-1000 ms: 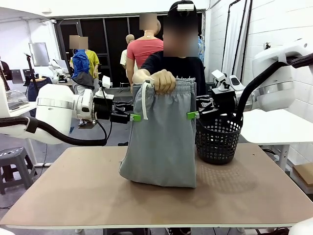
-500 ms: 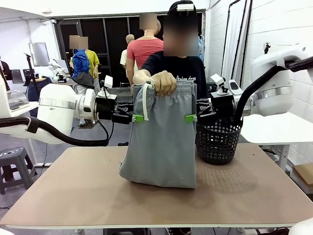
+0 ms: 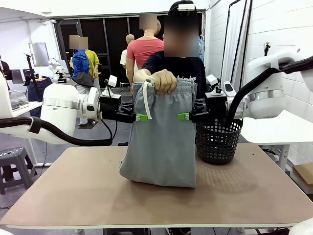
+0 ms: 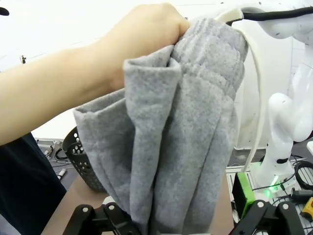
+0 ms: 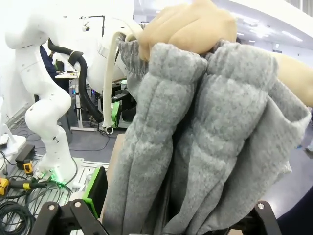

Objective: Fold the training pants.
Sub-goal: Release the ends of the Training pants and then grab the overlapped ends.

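Note:
A person's hand point(image 3: 164, 81) holds the light grey training pants point(image 3: 161, 142) up by the gathered waistband. Their lower end rests bunched on the table point(image 3: 98, 196), and a white drawstring point(image 3: 145, 100) hangs at the left. My left gripper point(image 3: 142, 117) reaches in level from the left, its green pads at the pants' left edge. My right gripper point(image 3: 183, 116) does the same at the right edge. Both are open. In the left wrist view the grey fabric point(image 4: 186, 147) hangs between the spread fingers of the left gripper point(image 4: 181, 223). The right gripper point(image 5: 161, 220) likewise straddles folds of the pants point(image 5: 195, 147).
A black mesh basket point(image 3: 217, 142) stands on the table just right of the pants, under my right arm. The person stands at the far edge behind the pants. The brown tabletop in front of the pants is bare.
Both grippers have moved inward toward the pants, from just outside the fabric's edges to over them. The person's hand and the pants have stayed put.

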`<state>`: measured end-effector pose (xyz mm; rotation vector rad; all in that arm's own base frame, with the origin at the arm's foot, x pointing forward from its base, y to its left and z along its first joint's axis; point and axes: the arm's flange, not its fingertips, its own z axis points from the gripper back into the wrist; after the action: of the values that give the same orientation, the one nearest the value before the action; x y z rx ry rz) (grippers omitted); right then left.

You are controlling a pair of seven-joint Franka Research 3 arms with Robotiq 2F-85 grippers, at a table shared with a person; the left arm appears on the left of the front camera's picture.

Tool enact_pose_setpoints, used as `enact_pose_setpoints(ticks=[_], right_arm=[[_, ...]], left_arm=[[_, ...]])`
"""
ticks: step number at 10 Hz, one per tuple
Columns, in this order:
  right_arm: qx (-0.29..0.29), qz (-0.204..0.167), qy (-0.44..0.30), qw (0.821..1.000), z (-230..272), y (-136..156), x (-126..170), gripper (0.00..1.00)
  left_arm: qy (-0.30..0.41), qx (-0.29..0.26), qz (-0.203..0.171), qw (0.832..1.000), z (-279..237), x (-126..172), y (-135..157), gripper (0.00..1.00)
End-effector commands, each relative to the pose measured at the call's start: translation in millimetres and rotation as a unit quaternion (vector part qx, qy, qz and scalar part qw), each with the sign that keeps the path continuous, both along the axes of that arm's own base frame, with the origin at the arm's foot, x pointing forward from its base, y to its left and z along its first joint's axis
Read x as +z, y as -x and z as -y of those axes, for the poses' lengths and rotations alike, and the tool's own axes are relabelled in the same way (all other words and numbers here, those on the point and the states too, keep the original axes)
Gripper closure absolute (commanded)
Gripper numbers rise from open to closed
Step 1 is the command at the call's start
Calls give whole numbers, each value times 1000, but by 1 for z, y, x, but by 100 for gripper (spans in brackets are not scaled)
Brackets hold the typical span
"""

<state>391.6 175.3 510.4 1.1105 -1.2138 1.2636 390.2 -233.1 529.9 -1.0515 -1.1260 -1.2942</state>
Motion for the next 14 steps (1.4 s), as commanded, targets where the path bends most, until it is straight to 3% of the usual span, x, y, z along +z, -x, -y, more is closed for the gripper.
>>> enact_pose_setpoints(ticks=[1, 7, 11, 14], right_arm=[[-9, 8, -13, 1000, -8, -7, -3, 0], [-5, -2, -31, 999, -15, -31, 4, 0], [13, -12, -25, 1000, -16, -36, 6, 0], [13, -15, -28, 999, -13, -38, 8, 59]], left_arm=[[16, 15, -24, 999, 9, 7, -2, 0], [10, 21, -26, 999, 21, 1, -21, 0], [43, 6, -26, 999, 28, 2, -29, 0], [27, 21, -23, 999, 23, -1, -32, 55]])
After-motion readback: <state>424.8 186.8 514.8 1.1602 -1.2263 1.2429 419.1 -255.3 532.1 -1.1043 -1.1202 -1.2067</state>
